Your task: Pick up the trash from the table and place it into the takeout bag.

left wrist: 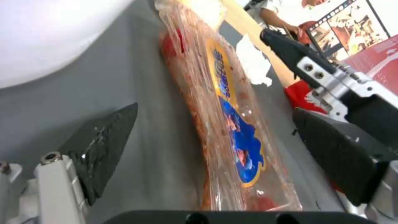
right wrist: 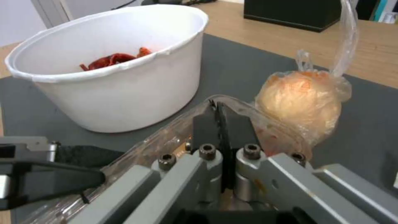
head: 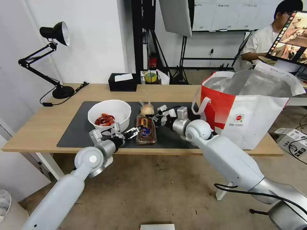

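Observation:
The clear hinged tray (head: 146, 130) with a blue and yellow label lies on the dark mat (head: 76, 131) of the table (head: 38, 127). My right gripper (head: 155, 118) is shut on the tray's far rim, its fingers (right wrist: 218, 124) pinching the clear plastic. My left gripper (head: 133, 130) is open at the tray's near left side, and the tray (left wrist: 224, 118) lies between its two fingers (left wrist: 104, 146). The white bowl (head: 109, 115) with red shells stands left of the tray. The small clear bag with a tan lump (right wrist: 303, 102) rests just behind it. A crumpled tissue (left wrist: 255, 62) lies beyond. The takeout bag (head: 246, 105) stands open at the right.
A black tissue box (head: 122, 82) and a tape roll (head: 150, 77) sit at the table's back edge. A black desk lamp (head: 57, 35) stands at the back left. The takeout bag overhangs the table's right end.

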